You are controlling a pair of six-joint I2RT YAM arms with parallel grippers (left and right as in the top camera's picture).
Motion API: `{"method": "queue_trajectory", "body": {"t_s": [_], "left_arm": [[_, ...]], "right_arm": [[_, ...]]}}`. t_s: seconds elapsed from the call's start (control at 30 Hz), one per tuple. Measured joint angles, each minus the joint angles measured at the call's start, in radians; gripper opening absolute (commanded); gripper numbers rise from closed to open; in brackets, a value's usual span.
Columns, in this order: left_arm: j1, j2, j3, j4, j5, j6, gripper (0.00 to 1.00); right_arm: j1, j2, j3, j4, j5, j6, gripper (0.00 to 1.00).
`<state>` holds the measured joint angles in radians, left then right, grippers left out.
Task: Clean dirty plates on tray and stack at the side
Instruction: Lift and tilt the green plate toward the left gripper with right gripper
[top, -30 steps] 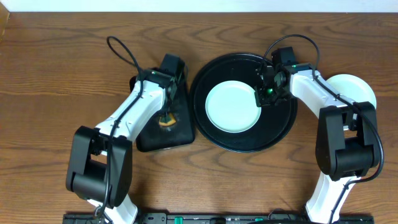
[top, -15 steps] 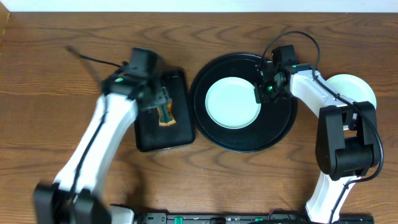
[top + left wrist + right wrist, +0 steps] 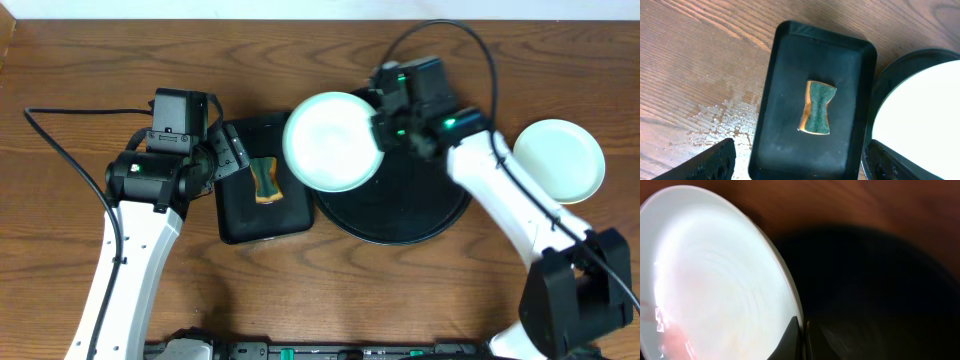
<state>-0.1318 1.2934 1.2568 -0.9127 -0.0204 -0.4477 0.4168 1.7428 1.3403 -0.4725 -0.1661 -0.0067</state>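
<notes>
A pale mint-white plate [image 3: 328, 140] hangs tilted over the left rim of the round black tray [image 3: 405, 215]. My right gripper [image 3: 379, 130] is shut on the plate's right edge. In the right wrist view the plate [image 3: 715, 280] fills the left, and my right gripper [image 3: 802, 340] pinches its rim above the dark tray [image 3: 880, 290]. A second pale plate [image 3: 560, 158] rests on the table at the right. My left gripper [image 3: 228, 152] stands open with nothing between its fingers. It hovers by the left side of the small rectangular tray [image 3: 240, 215].
A green and yellow sponge [image 3: 265, 180] lies loose on the rectangular black tray [image 3: 790, 60]; in the left wrist view the sponge [image 3: 817, 107] sits mid-tray between my wide-spread fingers [image 3: 715, 162]. Water droplets wet the wood [image 3: 720, 112] left of that tray.
My right gripper lifted the plate off the round tray and carried it left. My left gripper opened, left the sponge on the rectangular tray, and drew back to the left.
</notes>
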Motion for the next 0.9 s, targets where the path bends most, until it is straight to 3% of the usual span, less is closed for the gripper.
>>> {"method": "queue_trajectory", "body": {"t_s": [0.23, 0.37, 0.67, 0.9], "left_arm": [[0.0, 0.0, 0.0, 0.0, 0.0, 0.0, 0.84], [0.0, 0.0, 0.0, 0.0, 0.001, 0.0, 0.84], [0.0, 0.0, 0.0, 0.0, 0.008, 0.0, 0.85], [0.0, 0.0, 0.0, 0.0, 0.011, 0.0, 0.85]], "right_arm": [[0.21, 0.016, 0.0, 0.138, 0.18, -0.016, 0.01], [0.325, 0.052, -0.001, 0.238, 0.391, -0.097, 0.01], [0.472, 0.055, -0.001, 0.423, 0.795, -0.313, 0.01], [0.517, 0.055, -0.001, 0.549, 0.987, -0.455, 0.01]]}}
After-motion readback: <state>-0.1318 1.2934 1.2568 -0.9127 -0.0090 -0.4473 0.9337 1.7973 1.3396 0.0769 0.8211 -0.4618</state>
